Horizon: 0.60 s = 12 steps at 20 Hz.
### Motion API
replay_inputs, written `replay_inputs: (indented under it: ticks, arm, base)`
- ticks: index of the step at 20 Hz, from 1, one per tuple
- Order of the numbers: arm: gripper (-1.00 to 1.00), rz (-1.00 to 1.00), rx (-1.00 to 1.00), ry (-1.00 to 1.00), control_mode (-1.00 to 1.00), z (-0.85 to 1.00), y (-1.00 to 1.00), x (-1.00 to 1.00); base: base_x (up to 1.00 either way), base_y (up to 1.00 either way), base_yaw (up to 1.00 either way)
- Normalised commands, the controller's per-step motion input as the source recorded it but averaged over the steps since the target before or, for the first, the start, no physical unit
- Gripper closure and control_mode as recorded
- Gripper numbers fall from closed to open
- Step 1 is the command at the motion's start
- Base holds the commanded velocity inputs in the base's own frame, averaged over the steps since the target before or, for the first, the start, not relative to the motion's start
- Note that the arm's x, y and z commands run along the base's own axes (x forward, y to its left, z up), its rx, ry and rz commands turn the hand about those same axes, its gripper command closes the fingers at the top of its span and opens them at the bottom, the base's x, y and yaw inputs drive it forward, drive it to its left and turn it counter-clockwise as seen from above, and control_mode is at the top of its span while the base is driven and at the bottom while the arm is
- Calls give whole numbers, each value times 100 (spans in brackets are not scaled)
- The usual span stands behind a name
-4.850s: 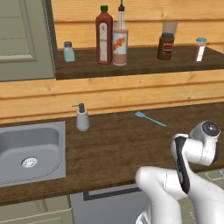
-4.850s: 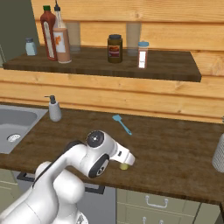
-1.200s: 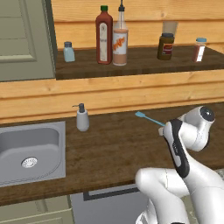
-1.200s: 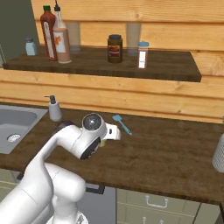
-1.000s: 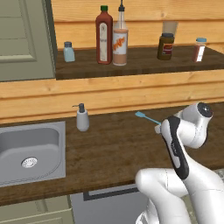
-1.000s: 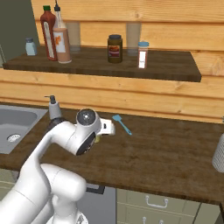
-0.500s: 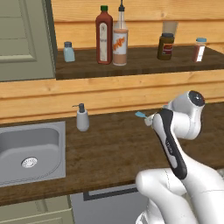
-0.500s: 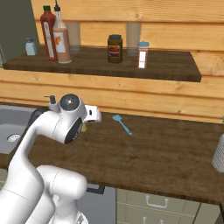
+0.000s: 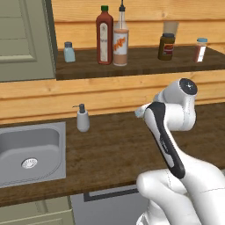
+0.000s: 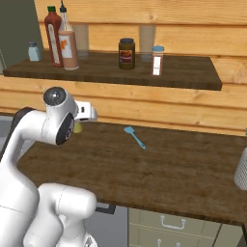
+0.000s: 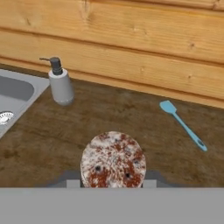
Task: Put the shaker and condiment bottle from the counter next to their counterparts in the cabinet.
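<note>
With the arm swung up and toward the soap pump [image 11: 60, 85] since a moment ago, the end effector [image 11: 113, 183] is clamped on the shaker [image 11: 113, 160], carried above the worktop [image 11: 131, 127] right of that pump, leaving placement beside the blue shaker [image 9: 68, 51].

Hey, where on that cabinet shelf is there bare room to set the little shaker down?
Bare shelf lies between the pale blue shaker and the dark red bottle, and between the condiment bottle and the dark jar. The red bottle and condiment bottle stand close together, so it is crowded there.
</note>
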Motion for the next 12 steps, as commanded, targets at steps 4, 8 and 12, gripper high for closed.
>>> replay_inputs:
  ticks: [4, 8, 12]
  arm:
    - [100, 3, 0, -8, -100, 21, 37, -13]
    - [100, 7, 2, -5, -100, 15, 28, -14]
    - [100, 10, 1, -6, -100, 26, 31, -11]
  base:
    - [0, 0, 0]
    - [0, 0, 0]
    - [0, 0, 0]
